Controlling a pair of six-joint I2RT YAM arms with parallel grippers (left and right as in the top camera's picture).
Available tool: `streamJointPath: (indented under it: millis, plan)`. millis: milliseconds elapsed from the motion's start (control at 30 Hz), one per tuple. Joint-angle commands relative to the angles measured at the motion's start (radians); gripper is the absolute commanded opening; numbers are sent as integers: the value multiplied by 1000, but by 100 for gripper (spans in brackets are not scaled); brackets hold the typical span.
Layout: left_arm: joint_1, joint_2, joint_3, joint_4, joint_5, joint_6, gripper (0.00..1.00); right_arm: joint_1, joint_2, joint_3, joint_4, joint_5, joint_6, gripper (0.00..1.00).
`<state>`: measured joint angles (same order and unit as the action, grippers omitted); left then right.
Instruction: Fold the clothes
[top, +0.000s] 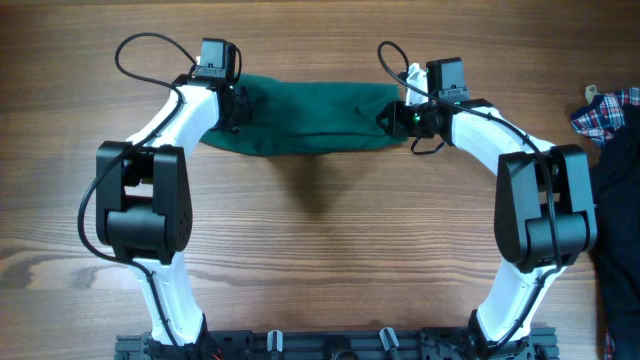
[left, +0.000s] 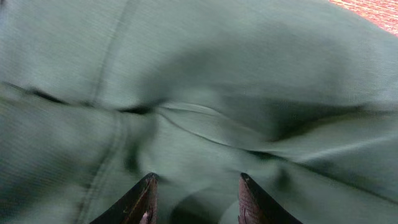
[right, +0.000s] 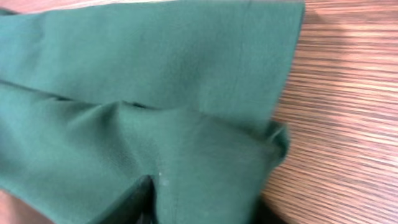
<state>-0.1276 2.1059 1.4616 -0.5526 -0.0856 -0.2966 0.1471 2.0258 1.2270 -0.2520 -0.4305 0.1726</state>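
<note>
Broadly, a wood-grain table (top: 320, 250) fills the overhead view, its brown grain running side to side. A black rail (top: 330, 345) lies along the bottom edge, where both arms are mounted. At upper left, the left gripper (top: 237, 108) sits on the left end of the garment (top: 310, 115) — a dark green, soft cloth lying as a long flat band across the upper centre of the table, its lower edge bowed slightly downward. In the left wrist view the green fabric fills nearly the whole frame, creased and seamed. The two dark fingers (left: 142, 200) at the bottom stand partly spread with a bunched fold of cloth between them, not pinching it. Below the band the middle of the table is bare wood, with wide room between the two arms. At the band's right end, the right gripper (top: 393, 117) meets the garment. Its wrist view shows two layers with a straight edge at upper right and a rumpled corner beside streaked wood. Cloth drapes over the fingers (right: 138, 202), and those jaws are partly spread, though I cannot tell whether they are closing on it. At the far right edge a red-blue plaid cloth (top: 605, 110) lies crumpled, with a black cloth (top: 622, 200) just below it — both well apart from the garment.
</note>
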Motion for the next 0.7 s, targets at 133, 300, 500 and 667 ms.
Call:
streamJointPath:
  millis: [133, 300, 500, 667]
  plan:
    - [7, 19, -5, 0, -17, 4, 42, -2, 16, -10, 36, -196, -61, 4]
    - [-23, 3, 48, 11, -17, 5, 39, -114, 1, 4, 46, -291, -60, 4]
    - [-150, -92, 146, 11, -17, 5, 46, -253, -3, 8, -31, -220, -138, 4]
    - [-152, -128, 147, 6, 40, 0, 47, -365, -10, 76, -247, -31, -287, 4]
